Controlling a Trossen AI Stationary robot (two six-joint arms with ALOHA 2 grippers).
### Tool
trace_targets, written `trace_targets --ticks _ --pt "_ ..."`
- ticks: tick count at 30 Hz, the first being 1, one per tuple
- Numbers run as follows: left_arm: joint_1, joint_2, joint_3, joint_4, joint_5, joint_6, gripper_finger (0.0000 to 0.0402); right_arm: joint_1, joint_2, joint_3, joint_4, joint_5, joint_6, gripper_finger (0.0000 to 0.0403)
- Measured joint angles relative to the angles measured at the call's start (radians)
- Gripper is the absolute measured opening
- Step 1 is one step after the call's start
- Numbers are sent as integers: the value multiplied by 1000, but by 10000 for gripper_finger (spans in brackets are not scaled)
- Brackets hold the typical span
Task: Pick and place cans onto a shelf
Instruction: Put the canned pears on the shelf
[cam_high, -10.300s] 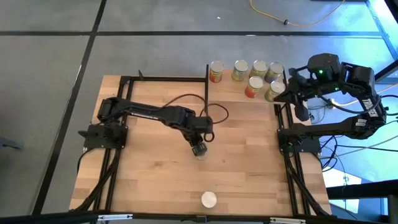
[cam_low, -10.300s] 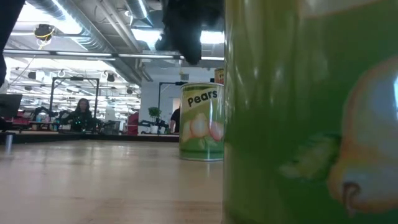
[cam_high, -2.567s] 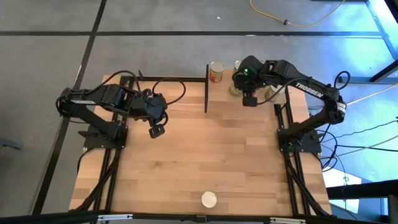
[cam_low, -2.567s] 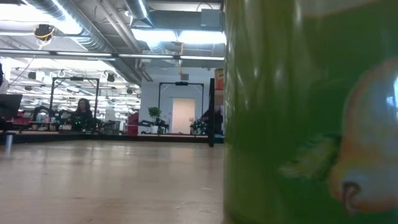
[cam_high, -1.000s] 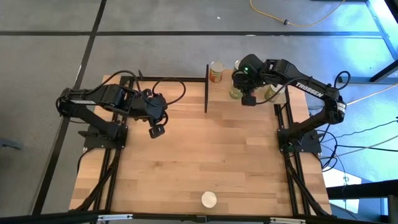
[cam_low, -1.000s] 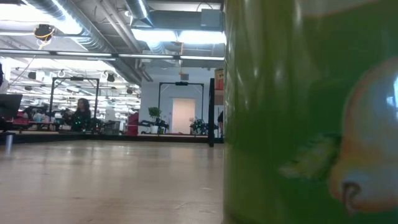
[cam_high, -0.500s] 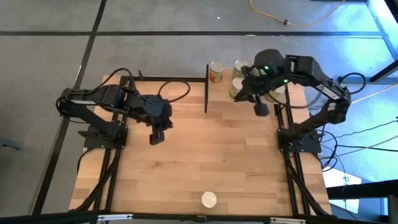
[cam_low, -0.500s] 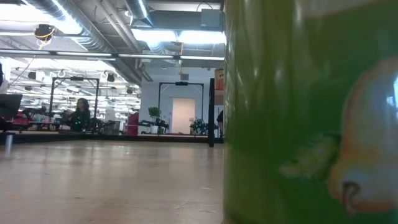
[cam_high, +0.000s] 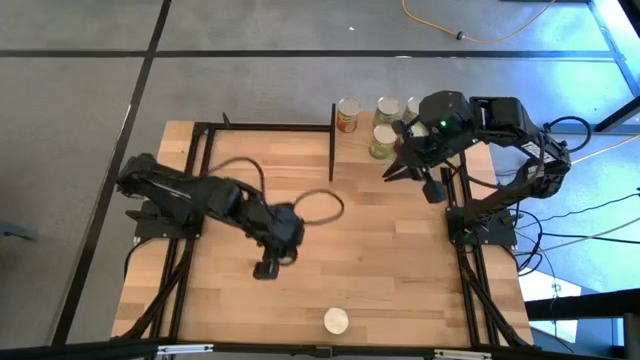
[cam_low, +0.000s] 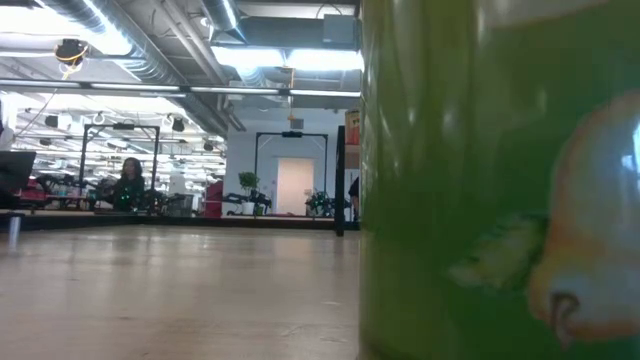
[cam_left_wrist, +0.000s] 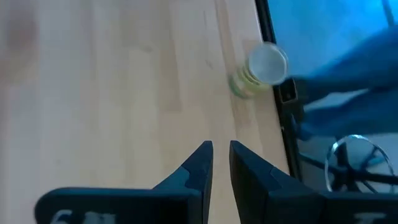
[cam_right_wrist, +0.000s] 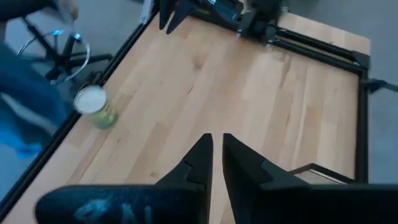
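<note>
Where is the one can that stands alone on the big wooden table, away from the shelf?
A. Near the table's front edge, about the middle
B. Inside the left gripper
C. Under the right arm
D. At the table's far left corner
A: the lone can stands by the front edge, clear of the left gripper.

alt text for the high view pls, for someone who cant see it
Overhead view of a wooden table with two dark robot arms: the left gripper reaches over the middle toward a lone can at the near edge. The right gripper hangs beside the cans on the shelf at the far edge.
</note>
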Motion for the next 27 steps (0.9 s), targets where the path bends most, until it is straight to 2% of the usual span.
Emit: trace_targets --ticks 7,14,23,27 --pt "-67 126 0 209 2 -131 47 50 -14 0 -123 0 -19 39" --pt "-103 237 0 364 1 -193 47 103 -39 0 -144 -1 -21 40" --pt "-118 283 0 370 0 -224 3 115 -64 0 -148 -1 -19 40" --pt "-115 283 0 376 -8 -306 11 115 -66 0 -147 0 -18 40"
